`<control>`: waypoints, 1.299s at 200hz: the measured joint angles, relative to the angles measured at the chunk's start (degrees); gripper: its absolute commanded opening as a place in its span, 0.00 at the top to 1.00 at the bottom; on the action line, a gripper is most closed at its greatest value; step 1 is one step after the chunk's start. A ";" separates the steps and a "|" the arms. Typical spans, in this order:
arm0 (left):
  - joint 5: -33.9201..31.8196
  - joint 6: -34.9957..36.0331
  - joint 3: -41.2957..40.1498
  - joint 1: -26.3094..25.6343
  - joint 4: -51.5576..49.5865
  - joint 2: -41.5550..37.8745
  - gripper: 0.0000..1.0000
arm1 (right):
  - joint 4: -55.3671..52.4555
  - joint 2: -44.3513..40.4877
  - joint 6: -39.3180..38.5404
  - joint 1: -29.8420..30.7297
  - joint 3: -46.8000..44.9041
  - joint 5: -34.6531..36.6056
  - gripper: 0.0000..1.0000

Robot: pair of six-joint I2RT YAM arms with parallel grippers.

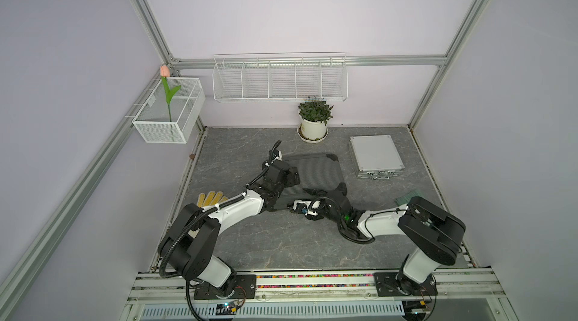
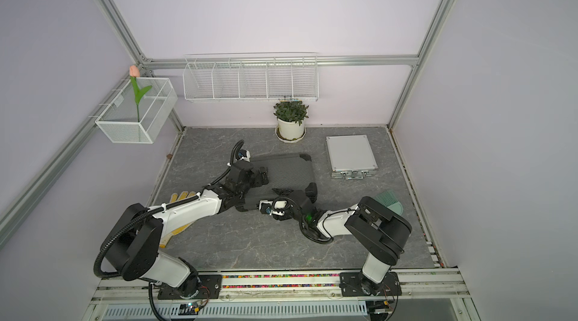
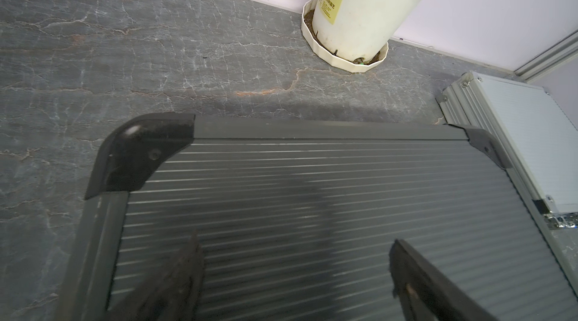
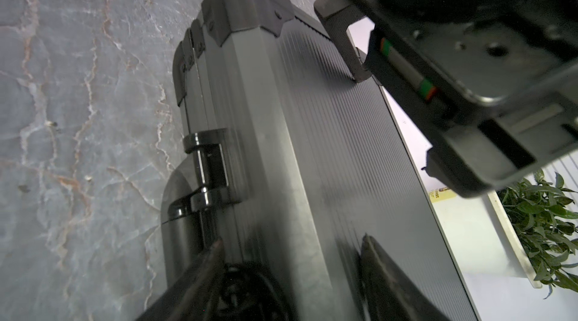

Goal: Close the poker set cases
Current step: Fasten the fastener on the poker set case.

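Note:
The larger dark-grey ribbed case point(image 1: 316, 172) point(image 2: 287, 172) lies in the middle of the table with its lid down flat. My left gripper point(image 1: 295, 177) point(image 3: 295, 242) is open just above the lid's left part, and one of its fingers point(image 4: 344, 44) reaches down to the ribs. My right gripper point(image 1: 309, 191) point(image 4: 292, 241) is at the case's front edge. Its jaws stand apart, one over the lid and one at the front face near the black latch point(image 4: 208, 160). The smaller silver case point(image 1: 375, 155) point(image 3: 531, 135) lies shut at the back right, with no gripper near it.
A potted plant point(image 1: 313, 122) stands at the back wall behind the dark case. A yellow glove point(image 1: 211, 199) lies under my left arm. A green brush point(image 2: 389, 200) sits by my right arm. White wire baskets point(image 1: 280, 80) point(image 1: 169, 113) hang on the walls.

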 measured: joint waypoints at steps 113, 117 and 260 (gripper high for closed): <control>-1.16 0.00 -1.07 -0.02 -0.13 -0.96 0.05 | -24.55 -3.17 -6.82 -5.49 10.29 -16.70 0.59; -1.16 0.00 -1.09 -0.02 -0.13 -0.96 0.05 | -25.27 -3.15 -7.10 -5.64 10.67 -17.20 0.60; -2.56 -0.02 -1.42 -0.09 -1.68 -1.84 0.05 | -44.65 1.22 -10.36 -11.78 22.91 -33.97 0.80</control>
